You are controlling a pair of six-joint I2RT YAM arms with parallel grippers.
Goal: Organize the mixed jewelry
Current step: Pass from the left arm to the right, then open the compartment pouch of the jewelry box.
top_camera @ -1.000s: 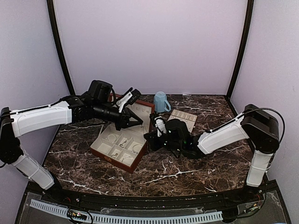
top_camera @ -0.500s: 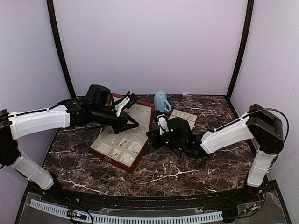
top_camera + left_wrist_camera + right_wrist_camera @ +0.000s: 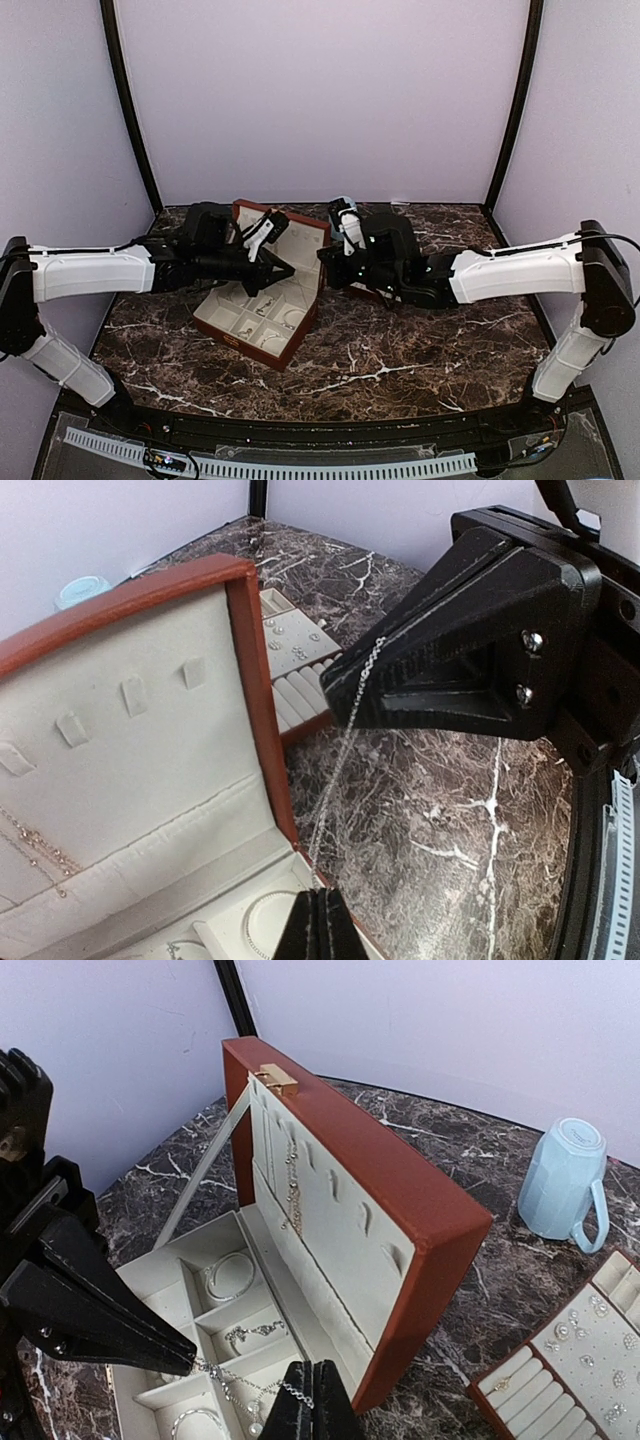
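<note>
The left claw (image 3: 287,268) is pinching nearly closed on one end of a thin silver chain (image 3: 343,750), and the right claw (image 3: 324,256) is gripping the other end, fully closed. The chain is stretching nearly straight between the two claw tips, its long axis running left to right across the robot, one end pointing toward each arm. It is hanging in the air above the open reddish-brown box with cream lining (image 3: 262,350), near its right-hand edge; the box is sitting on the dark marbled desk (image 3: 420,350).
</note>
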